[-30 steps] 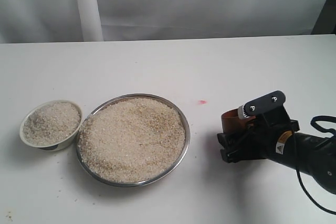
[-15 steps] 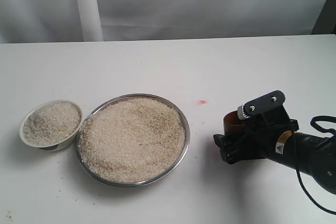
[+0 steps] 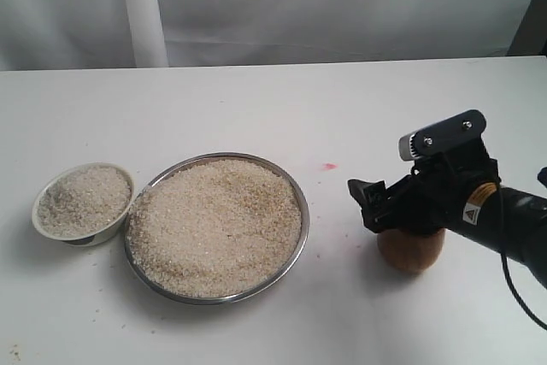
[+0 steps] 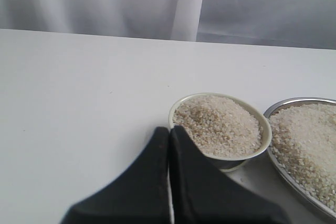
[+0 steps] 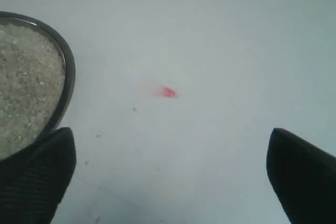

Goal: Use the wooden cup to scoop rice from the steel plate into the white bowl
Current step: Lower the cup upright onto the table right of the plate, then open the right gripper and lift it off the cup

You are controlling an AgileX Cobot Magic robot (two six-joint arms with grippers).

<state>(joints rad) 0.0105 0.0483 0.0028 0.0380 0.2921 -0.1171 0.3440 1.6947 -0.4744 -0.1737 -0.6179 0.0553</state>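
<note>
The steel plate [image 3: 305, 220] lies left of centre, heaped with rice [image 3: 214, 224]. The white bowl [image 3: 85, 166] beside it, on its left, also holds rice. The wooden cup [image 3: 410, 251] sits on the table at the right, its top hidden under my right gripper [image 3: 376, 207]. That gripper hovers just above the cup, open, with nothing between its fingers [image 5: 37, 177]. The right wrist view shows only bare table between them, and the plate's rim [image 5: 68, 77]. My left gripper [image 4: 169, 130] is shut and empty, close to the bowl [image 4: 231, 157]; it is outside the exterior view.
A small pink mark [image 3: 329, 166] is on the white table between the plate and the cup. Scattered grains lie near the table's front left. A white curtain and a white post [image 3: 141, 10] stand behind the table.
My right gripper has opened wider, let go of the wooden cup and risen; the cup now rests on the table below it. Plate and bowl have not moved.
</note>
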